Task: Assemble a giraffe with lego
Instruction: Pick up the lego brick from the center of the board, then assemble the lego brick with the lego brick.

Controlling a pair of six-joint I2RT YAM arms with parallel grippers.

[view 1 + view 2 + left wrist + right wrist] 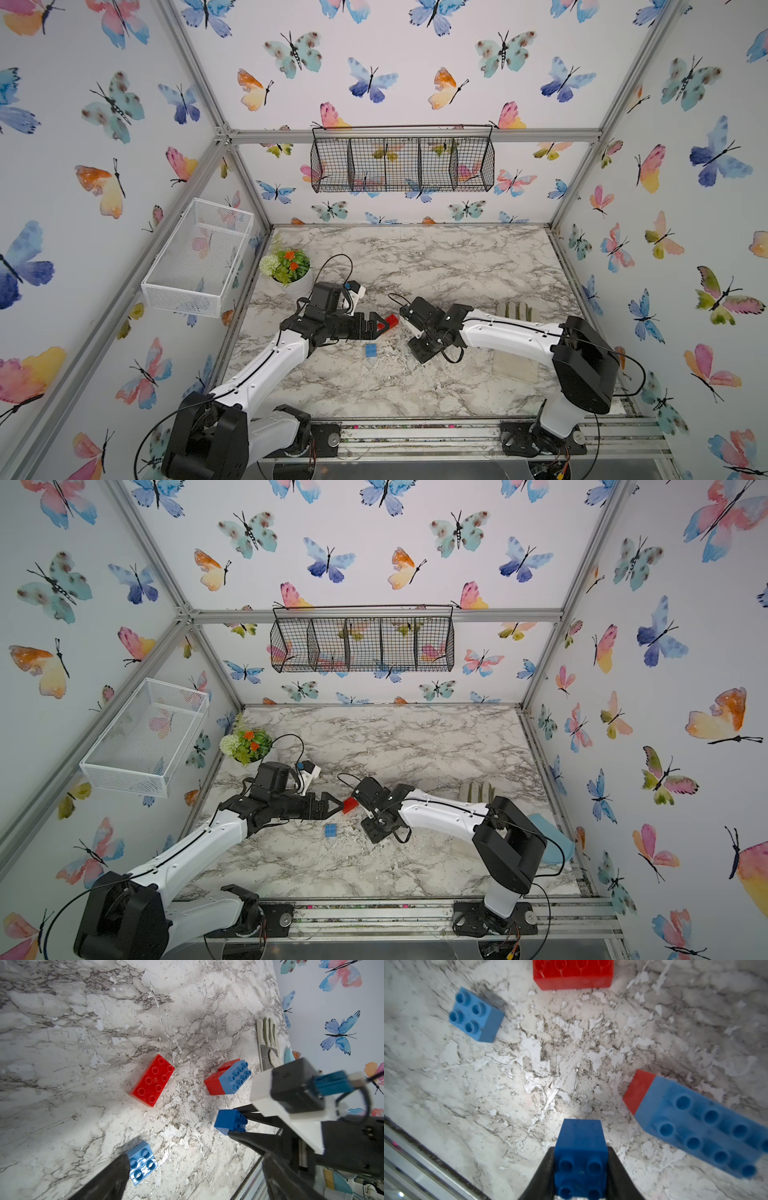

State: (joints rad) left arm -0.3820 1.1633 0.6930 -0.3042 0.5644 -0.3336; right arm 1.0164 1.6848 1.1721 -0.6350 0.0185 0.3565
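Observation:
My right gripper (580,1150) is shut on a small dark blue lego brick (580,1142), studs facing the wrist camera; the left wrist view shows that brick (226,1121) low over the marble. Beside it a long blue brick (695,1126) joined to small red bricks (214,1084) lies on its side. A long red brick (152,1080) lies studs up farther off, also seen in a top view (390,322). A small light blue brick (142,1162) sits by one finger of my open left gripper (178,1147), which hovers empty by the long red brick.
A work glove (515,311) lies at the table's right side, with a light blue cloth (552,841) near the right arm. A potted plant (286,266) stands at the back left. A white mesh basket (199,257) and a black wire basket (403,162) hang on the walls.

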